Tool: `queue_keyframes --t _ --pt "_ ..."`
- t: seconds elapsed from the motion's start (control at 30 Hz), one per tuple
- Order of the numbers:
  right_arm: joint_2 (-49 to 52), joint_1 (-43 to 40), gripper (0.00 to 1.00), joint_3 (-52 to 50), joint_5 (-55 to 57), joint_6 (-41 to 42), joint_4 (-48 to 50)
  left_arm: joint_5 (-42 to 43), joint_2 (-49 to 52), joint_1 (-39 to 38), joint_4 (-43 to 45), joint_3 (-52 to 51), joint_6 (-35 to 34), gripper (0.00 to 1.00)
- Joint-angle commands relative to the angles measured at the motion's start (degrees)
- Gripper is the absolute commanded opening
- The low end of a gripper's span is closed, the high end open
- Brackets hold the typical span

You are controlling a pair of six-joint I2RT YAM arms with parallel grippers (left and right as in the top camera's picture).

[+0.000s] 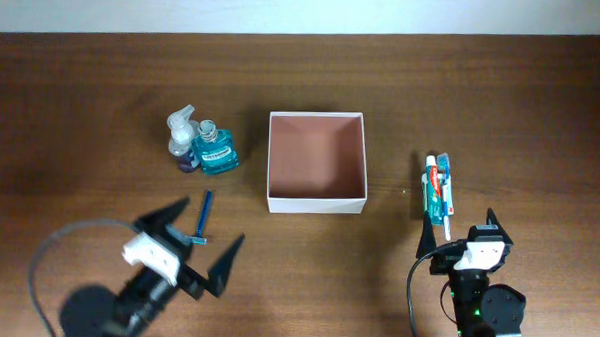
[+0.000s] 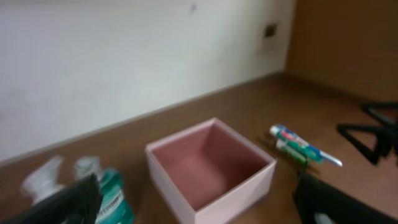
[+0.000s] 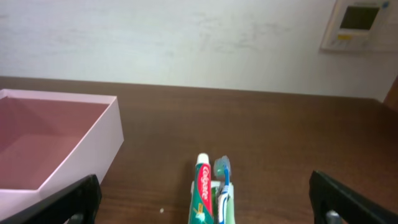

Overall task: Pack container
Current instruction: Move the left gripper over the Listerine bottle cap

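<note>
The container (image 1: 315,202), a square white-walled box with a pinkish-brown inside, sits open and empty at the table's middle. To its left stand a teal bottle (image 1: 218,152) and a clear spray bottle (image 1: 184,134), with a blue razor (image 1: 204,217) lying nearer the front. A toothpaste tube and toothbrush (image 1: 438,191) lie to its right. My left gripper (image 1: 199,247) hovers open just in front of the razor, facing the container (image 2: 249,186). My right gripper (image 1: 458,230) is open just short of the toothpaste (image 3: 204,190) and toothbrush (image 3: 224,180), holding nothing.
The dark wooden table ends at a white wall at the back. A black cable (image 1: 36,269) loops beside the left arm's base at the front left. In the left wrist view the right arm's fingers (image 2: 373,134) show at the far right.
</note>
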Motion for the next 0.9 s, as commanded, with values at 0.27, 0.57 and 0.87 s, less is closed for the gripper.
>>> queue_keyframes --t 0.27,0.57,0.87 --pt "-0.02 -0.42 0.99 -0.26 -0.07 0.04 -0.48 0.35 26.60 0.20 -15.26 24.04 0.04 0.99" --pt "-0.02 -0.42 0.99 -0.26 -0.07 0.04 -0.48 -4.39 34.51 0.20 -13.38 24.04 -3.80 0.99" --pt "-0.02 -0.42 0.99 -0.26 -0.07 0.04 -0.48 -19.32 40.26 -0.83 -12.11 24.04 -18.53 0.98"
